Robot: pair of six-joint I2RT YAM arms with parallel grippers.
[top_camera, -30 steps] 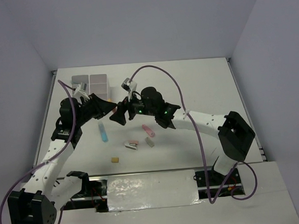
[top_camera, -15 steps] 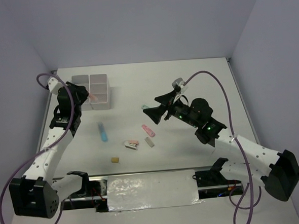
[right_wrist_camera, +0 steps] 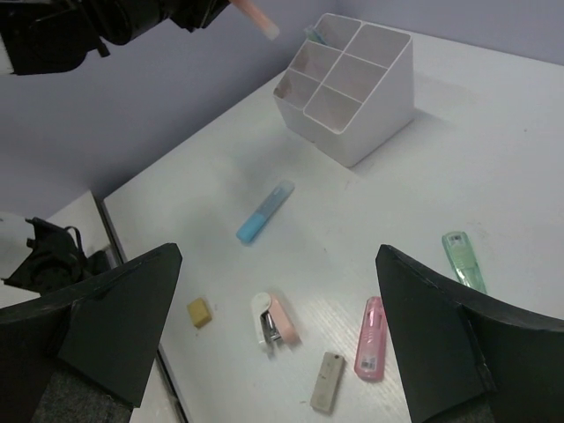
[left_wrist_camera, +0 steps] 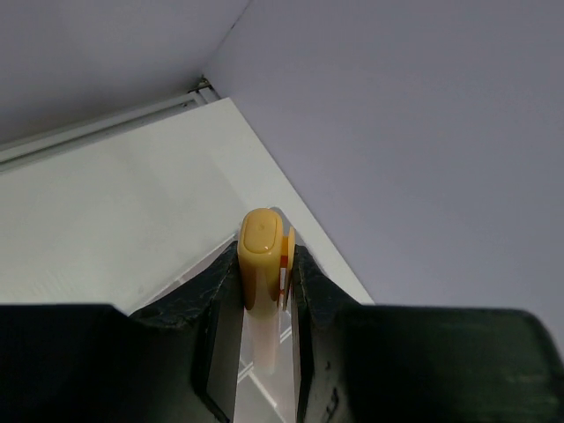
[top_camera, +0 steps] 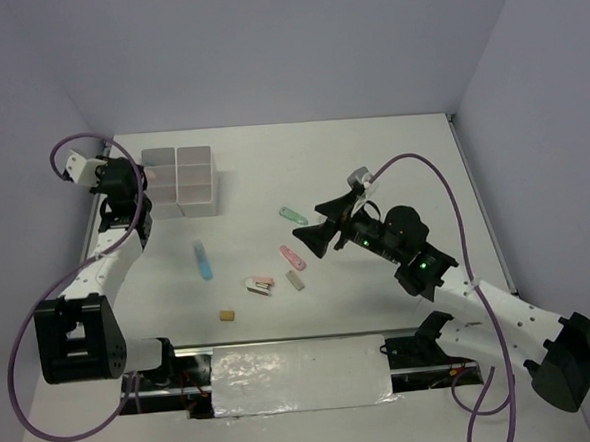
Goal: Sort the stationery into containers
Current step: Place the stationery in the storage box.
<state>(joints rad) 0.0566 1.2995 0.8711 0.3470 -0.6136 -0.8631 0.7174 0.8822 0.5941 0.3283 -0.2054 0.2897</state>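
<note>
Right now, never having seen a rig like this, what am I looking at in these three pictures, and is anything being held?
This is a robot with a left arm and a right arm, fixed at the near edge of a table. Each arm ends in a two-finger gripper. The wide picture looks down from above, and the other two come from a camera on each wrist.

The left gripper is shut on an orange-yellow highlighter, held up beside the white divided box. The right gripper is open and empty.

Loose on the table lie a blue highlighter, a green highlighter, a pink highlighter, a stapler-like piece, a small pale eraser and a tan block.
</note>
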